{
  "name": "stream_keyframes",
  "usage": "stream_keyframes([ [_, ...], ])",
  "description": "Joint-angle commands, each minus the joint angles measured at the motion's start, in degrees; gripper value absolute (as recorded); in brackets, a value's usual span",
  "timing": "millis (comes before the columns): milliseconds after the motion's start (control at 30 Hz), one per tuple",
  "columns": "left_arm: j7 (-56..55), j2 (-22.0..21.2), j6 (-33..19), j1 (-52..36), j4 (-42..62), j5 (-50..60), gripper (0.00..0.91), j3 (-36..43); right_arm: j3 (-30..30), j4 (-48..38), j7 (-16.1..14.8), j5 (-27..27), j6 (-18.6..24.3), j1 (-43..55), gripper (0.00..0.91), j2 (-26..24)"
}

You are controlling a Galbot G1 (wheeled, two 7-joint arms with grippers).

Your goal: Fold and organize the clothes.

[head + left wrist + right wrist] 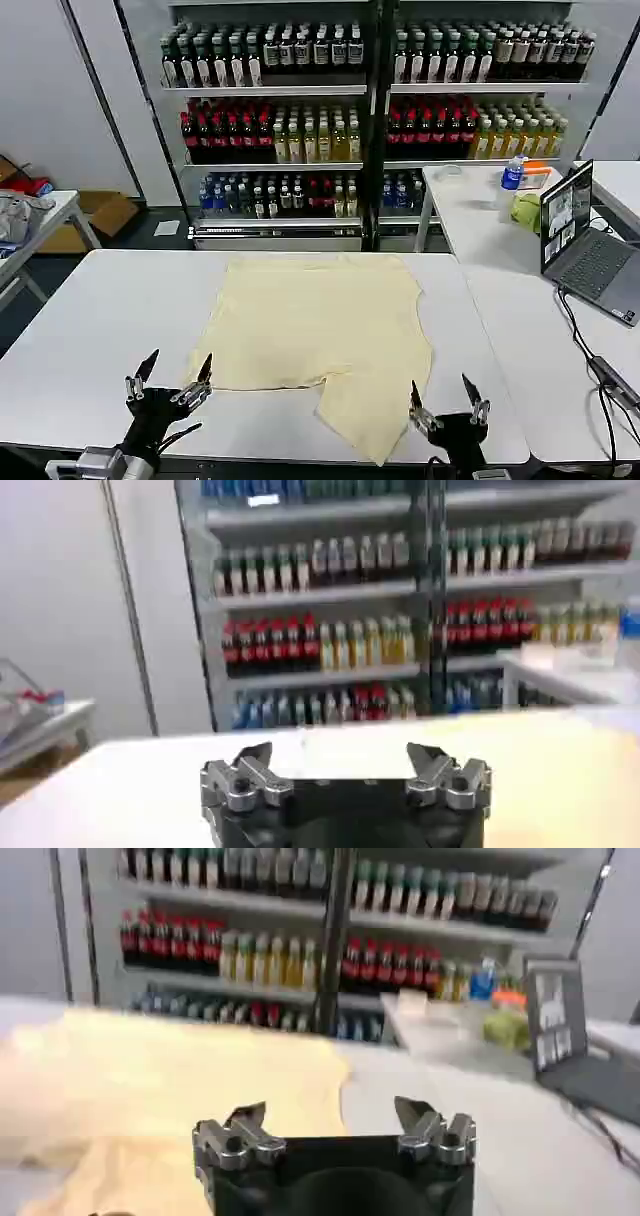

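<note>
Head view has my left gripper [172, 373] hovering low at the near edge of the white table [90, 330], fingers spread apart and holding nothing, just off the T-shirt's [320, 330] near left corner. My right gripper [445, 400] is the same deal, spread wide and empty, next to the sleeve that hangs toward the near edge. That cream-yellow shirt lies mostly flat mid-table. Further out I've got a laptop [585, 245] on the side table and drink shelves [370, 110] behind.
</note>
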Motion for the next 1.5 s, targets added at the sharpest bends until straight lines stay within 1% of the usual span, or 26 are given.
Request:
stream_keyframes([
  [33, -0.3, 3.8, 9.5, -2.0, 2.8, -2.4, 0.907, -0.2, -0.2, -0.2, 0.4, 0.3, -4.4, -1.6, 0.907, -0.3],
  [100, -0.3, 5.1, 9.5, -3.1, 4.5, -2.8, 0.907, 0.0, -1.4, -0.8, 0.7, 1.2, -5.1, -1.2, 0.907, 0.3],
  [233, -0.3, 7.6, 9.6, -4.8, 7.2, -3.6, 0.907, 0.3, -4.0, -1.5, 0.9, 1.4, -5.6, -0.9, 0.907, 2.0],
  [433, -0.2, 9.3, 9.6, -6.5, 10.5, -4.3, 0.907, 1.5, -7.5, -2.9, 1.3, 0.4, -6.8, -0.3, 0.907, 3.3],
  [633, -0.2, 9.6, 9.6, -7.5, 12.3, -4.7, 0.907, 2.1, -10.4, -4.1, 1.2, -1.7, -7.4, 0.3, 0.907, 4.7],
  [833, -0.2, 9.6, 9.6, -7.9, 13.5, -5.1, 0.907, 2.5, -12.5, -5.8, 1.2, -2.5, -7.7, 1.4, 0.907, 5.3],
  [1100, -0.1, 9.5, 9.7, -8.8, 15.2, -7.6, 0.907, 3.0, -13.2, -7.0, 1.5, -1.5, -8.3, 2.5, 0.907, 5.0],
  [1367, 0.1, 9.4, 9.6, -12.5, 18.3, -13.0, 0.907, 3.2, -12.9, -6.9, 1.7, 0.4, -8.7, 2.8, 0.907, 4.2],
  [1400, 0.1, 9.3, 9.6, -12.8, 18.4, -13.0, 0.907, 3.3, -12.8, -6.9, 1.8, 0.5, -8.8, 2.8, 0.836, 4.1],
  [1433, 0.0, 9.2, 9.6, -13.4, 19.6, -13.0, 0.605, 3.5, -12.7, -6.9, 1.8, 0.7, -8.9, 2.9, 0.625, 3.9],
  [1467, 0.0, 9.1, 9.6, -13.9, 20.0, -13.0, 0.343, 3.6, -12.6, -6.9, 1.8, 0.9, -8.9, 2.9, 0.625, 3.8],
  [1500, -0.1, 9.1, 9.6, -14.0, 20.3, -13.0, 0.040, 3.7, -12.6, -6.9, 1.8, 1.2, -9.0, 2.9, 0.343, 3.7],
])
